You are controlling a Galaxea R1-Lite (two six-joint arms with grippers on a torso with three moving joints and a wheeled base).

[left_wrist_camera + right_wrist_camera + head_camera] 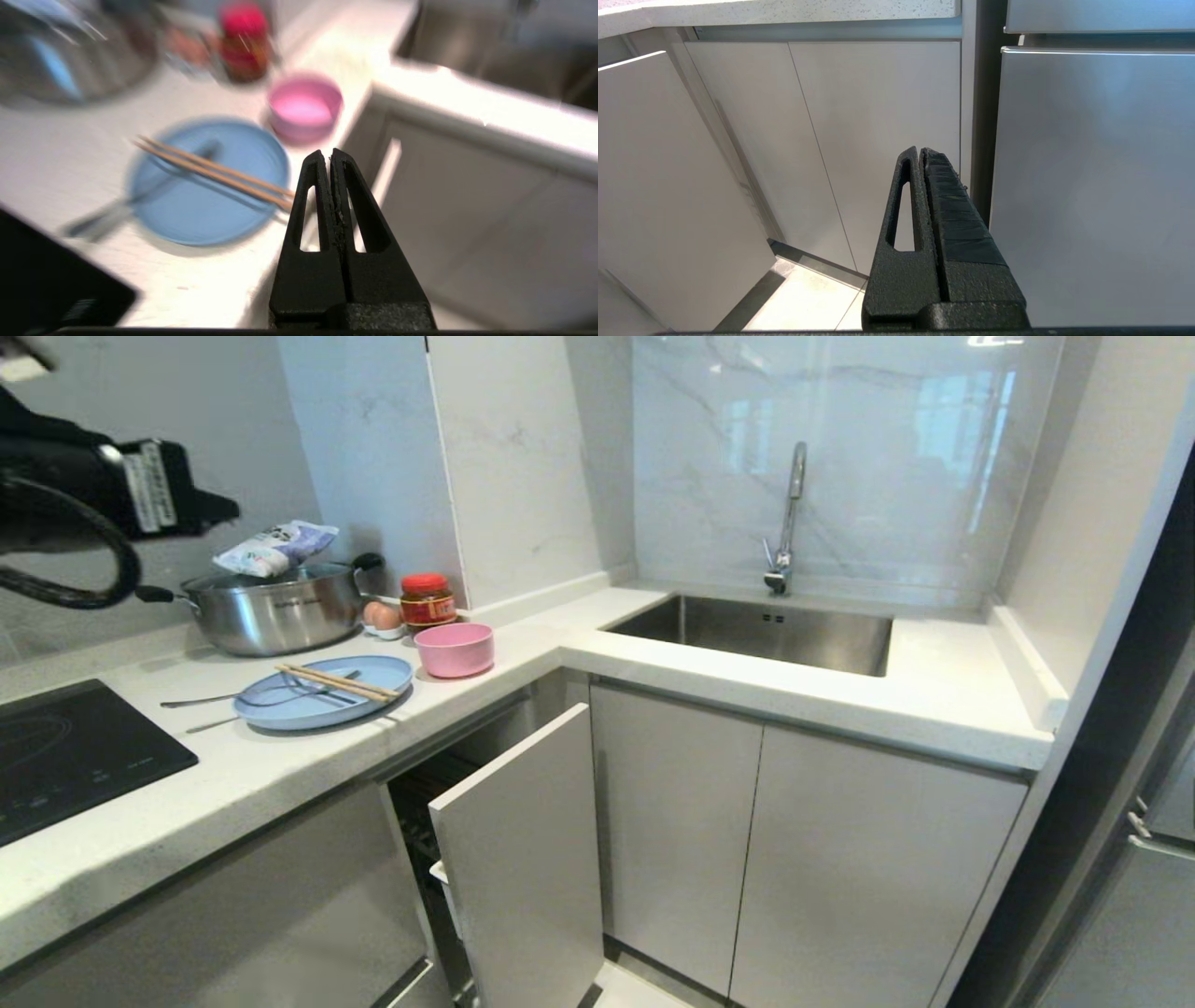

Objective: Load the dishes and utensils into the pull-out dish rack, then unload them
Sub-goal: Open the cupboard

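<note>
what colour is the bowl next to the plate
Pink; the bowl shows best in the head view.

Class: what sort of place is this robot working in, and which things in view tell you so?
Most likely a home kitchen: a steel sink with a tap set in a white counter, a black cooktop, and a pot beside a plate.

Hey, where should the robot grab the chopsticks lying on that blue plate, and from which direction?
Probably from straight above, at the ends of the chopsticks that overhang the light-blue plate rim nearest the pink bowl. The pair lies flat and close together across the plate, over the fork, so the raised overhanging ends leave room for fingers either side. The left gripper is shut and must open first.
</note>
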